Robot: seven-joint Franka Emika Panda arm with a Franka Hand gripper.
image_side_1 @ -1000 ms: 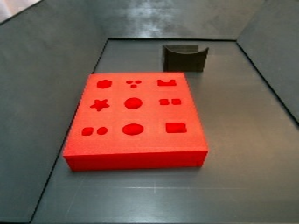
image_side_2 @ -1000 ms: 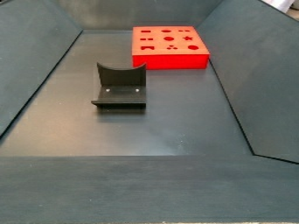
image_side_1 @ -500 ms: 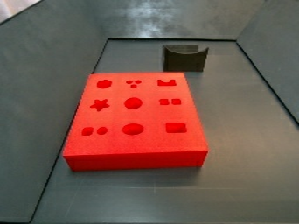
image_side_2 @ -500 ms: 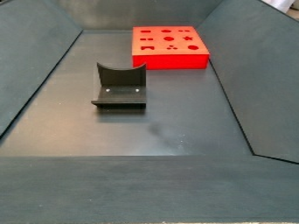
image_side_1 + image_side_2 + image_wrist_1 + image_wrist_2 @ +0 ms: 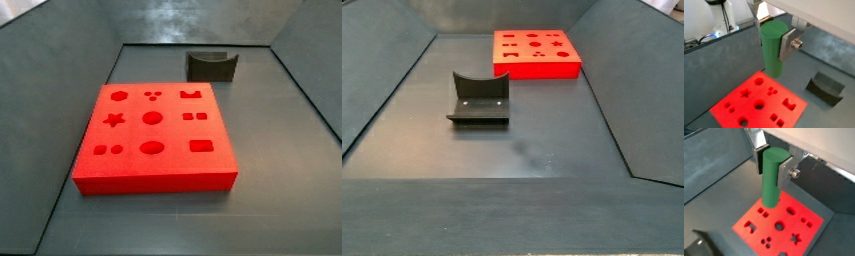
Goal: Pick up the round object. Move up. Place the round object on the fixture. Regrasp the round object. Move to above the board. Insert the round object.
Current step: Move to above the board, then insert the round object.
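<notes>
Both wrist views showed the gripper [image 5: 774,31] closed on the round object [image 5: 773,49], the green peg clamped near its upper end between the silver finger plates [image 5: 787,44] and hanging upright. Its free lower end hung above the board [image 5: 759,103], well clear of the holed red top. In a wrist view the peg tip [image 5: 769,203] appeared over the board's [image 5: 784,225] edge region, near a round hole. The fixture [image 5: 825,88] stood on the dark floor beside the board, empty. Neither side view caught the gripper or peg; they showed only the board [image 5: 152,137] and fixture [image 5: 478,97] standing apart on the grey floor [image 5: 529,150].
</notes>
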